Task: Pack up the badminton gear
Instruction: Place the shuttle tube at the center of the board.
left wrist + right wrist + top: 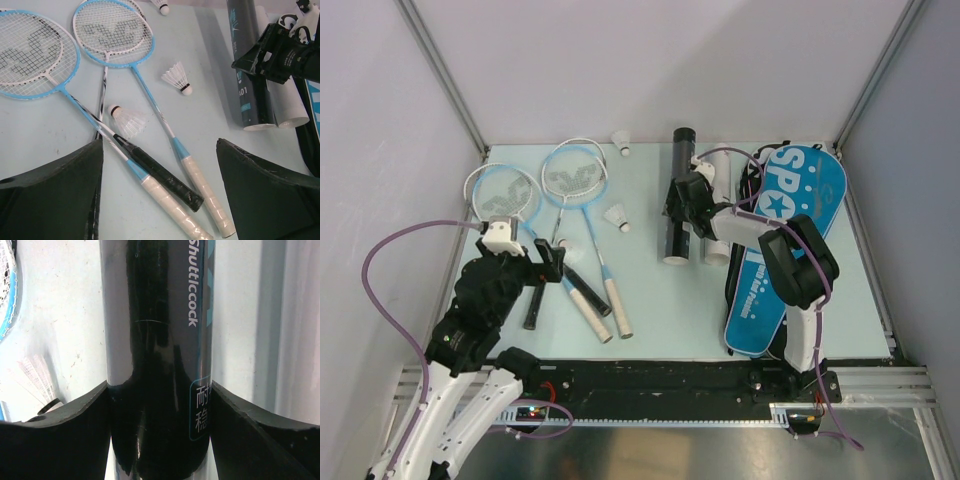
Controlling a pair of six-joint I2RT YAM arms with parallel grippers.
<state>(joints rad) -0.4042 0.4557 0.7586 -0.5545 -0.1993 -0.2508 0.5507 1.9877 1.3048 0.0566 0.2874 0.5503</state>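
The left gripper (548, 260), at the lower left of the top view, hangs with its jaws spread wide above the crossed handles of the slim rackets with pale-blue oval heads (574, 172), where one small white feathered shuttlecock (570, 250) lies. At centre right, the right gripper (682, 198) is closed around the middle of the long glossy black tube (675, 240), its far end raised off the pale-green table top (650, 300). A blue racket bag with white lettering (790, 230) lies to its right.
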